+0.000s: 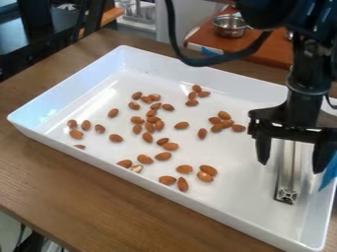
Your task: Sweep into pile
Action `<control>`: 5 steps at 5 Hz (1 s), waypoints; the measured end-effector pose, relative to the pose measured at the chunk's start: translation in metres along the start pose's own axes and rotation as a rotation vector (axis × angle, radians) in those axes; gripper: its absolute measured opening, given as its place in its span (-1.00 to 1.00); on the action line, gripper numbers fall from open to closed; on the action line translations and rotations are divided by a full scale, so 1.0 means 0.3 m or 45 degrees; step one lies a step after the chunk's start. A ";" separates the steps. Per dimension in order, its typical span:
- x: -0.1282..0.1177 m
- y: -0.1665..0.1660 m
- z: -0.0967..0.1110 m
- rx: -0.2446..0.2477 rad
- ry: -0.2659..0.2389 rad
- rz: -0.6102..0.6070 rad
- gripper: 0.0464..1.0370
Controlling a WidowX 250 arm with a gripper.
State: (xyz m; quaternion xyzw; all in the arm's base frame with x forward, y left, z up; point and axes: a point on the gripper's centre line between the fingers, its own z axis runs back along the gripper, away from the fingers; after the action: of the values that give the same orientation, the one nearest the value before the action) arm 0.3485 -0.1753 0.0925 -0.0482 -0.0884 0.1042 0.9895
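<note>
Your hand (291, 166) is over the R end of the tray (237, 219) in the camera view, pointing down, fingers well apart, so it's released, nothing clenched btwn the tips. Btwn the fingers you've got a long metallic piece (287, 195) w/ a squarish dark-edged end; can't tell if that end touches the tray floor. The almonds (149, 127) are all in the white tray, L of the hand, scattered in loose bunches w/ a few singles: biggest bunch approx mid-tray, some touching; a small bunch nearer the far wall; another btwn the middle and the hand; a few toward the L end; the rest strung along the near side, incl. one right by the near wall. Closest to the hand is the R-most nut of the bunch btwn it and mid-tray, near the L finger in view but apart from it. Tray sits flat on your brown wood table (39, 182), set at a slant in view. Behind, upper R, there's a metal bowl (229, 27) on a reddish-brown surface (268, 48), above the arm's looping black cable (197, 62) in view. You've also got a blue piece (328, 172) at the R edge, beside the hand. Dark furniture (52, 29) is upper L.
</note>
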 end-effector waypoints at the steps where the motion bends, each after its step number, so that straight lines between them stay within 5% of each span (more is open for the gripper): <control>1: -0.013 0.000 -0.020 -0.022 0.010 -0.042 0.30; 2: -0.013 0.025 -0.030 -0.015 0.026 -0.069 -0.29; 5: 0.018 0.249 -0.008 0.006 0.062 -0.101 -0.33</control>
State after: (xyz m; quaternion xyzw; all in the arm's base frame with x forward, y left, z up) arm 0.3394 -0.1018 0.0825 -0.0448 -0.0657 0.0639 0.9948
